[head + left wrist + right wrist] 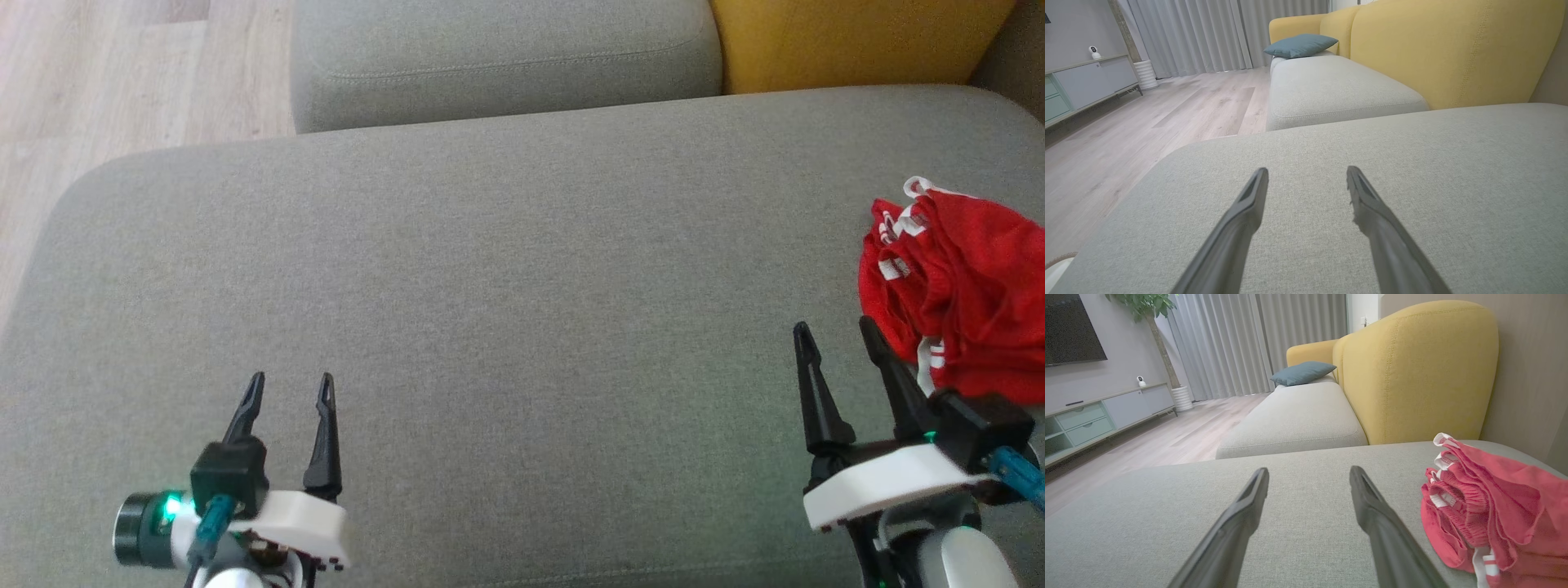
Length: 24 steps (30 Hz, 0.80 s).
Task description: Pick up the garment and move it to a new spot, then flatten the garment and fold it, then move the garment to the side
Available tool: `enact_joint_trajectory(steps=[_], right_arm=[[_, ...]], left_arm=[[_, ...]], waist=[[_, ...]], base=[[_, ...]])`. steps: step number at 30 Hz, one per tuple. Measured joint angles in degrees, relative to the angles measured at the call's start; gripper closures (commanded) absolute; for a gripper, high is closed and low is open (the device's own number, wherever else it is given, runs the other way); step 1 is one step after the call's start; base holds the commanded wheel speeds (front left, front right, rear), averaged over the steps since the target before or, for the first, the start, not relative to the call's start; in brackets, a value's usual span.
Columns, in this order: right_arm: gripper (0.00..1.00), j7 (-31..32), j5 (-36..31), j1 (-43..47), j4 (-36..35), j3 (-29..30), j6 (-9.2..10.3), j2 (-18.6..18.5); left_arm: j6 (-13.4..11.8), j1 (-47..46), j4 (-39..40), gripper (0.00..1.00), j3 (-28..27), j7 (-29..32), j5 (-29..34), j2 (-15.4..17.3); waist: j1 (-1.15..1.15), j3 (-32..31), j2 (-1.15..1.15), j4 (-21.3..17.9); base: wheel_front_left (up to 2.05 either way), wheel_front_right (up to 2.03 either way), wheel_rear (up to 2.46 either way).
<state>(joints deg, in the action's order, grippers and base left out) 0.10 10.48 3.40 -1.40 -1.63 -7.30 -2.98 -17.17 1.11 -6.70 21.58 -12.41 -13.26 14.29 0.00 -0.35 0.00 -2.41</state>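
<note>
Red garment (963, 294) lay bunched at three o'clock on the grey sofa cushion (490, 286); we held left claw (291, 380) and right claw (833, 325) apart, empty, the right beside it for easy reach.

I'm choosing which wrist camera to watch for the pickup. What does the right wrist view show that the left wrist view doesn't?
Right wrist view, not the left: the crumpled bright red garment with white trim, lying on the grey fabric cushion right of the open right gripper; a dark wall screen; a potted tree's leaves. Left wrist view, not the right: the open left gripper. Both: that cushion, yellow sofa back, teal pillow, grey curtains, low cabinet, wood floor.
</note>
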Motion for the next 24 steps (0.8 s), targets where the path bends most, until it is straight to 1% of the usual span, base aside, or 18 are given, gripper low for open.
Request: enact_joint_trajectory(steps=[11, 24], right_arm=[[0.00, 0.42, 0.00, 0.94, -0.30, 0.11, 0.00, 0.22], [0.00, 0.77, 0.02, 0.94, -0.34, 0.15, 0.00, 0.24]], left_arm=[[-0.09, 0.01, 0.86, 0.00, 0.30, 0.21, 0.00, 0.05], [-1.00, -0.02, 1.04, 0.00, 0.42, -0.11, 0.01, 0.22]], waist=[[0.00, -0.04, 0.00, 0.27], [0.00, 0.23, 0.00, 0.49]], base=[[0.00, 0.00, 0.00], [0.00, 0.00, 0.00]])
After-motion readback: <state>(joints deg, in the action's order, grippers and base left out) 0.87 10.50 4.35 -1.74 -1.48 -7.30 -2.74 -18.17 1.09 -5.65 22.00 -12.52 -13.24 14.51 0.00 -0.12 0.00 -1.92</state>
